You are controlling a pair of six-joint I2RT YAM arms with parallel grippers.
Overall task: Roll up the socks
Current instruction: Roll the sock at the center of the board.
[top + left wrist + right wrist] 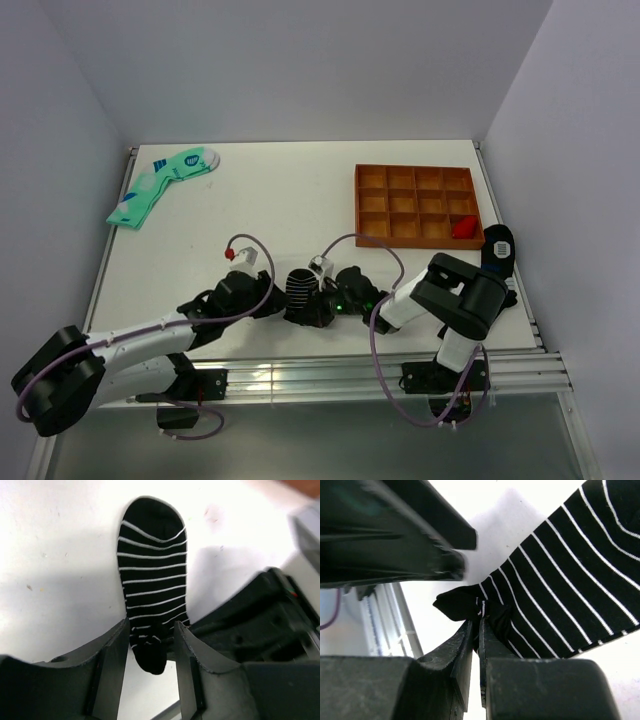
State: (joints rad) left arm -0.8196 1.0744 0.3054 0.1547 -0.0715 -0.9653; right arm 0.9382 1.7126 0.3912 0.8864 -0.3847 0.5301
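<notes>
Right end effector (475, 632) pinches the sock (570, 590) edge; left end effector (151, 636) gapes open.
Thin pinch could slip, dropping the fold.

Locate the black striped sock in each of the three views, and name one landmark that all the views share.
Top external: black striped sock sits low centre, between the left claw and the right claw.
Left wrist: centre, running from the top down between the open left claw's fingers.
Right wrist: upper right to centre, its bunched end pinched in the right claw.
Shared landmark: the white table.
</notes>
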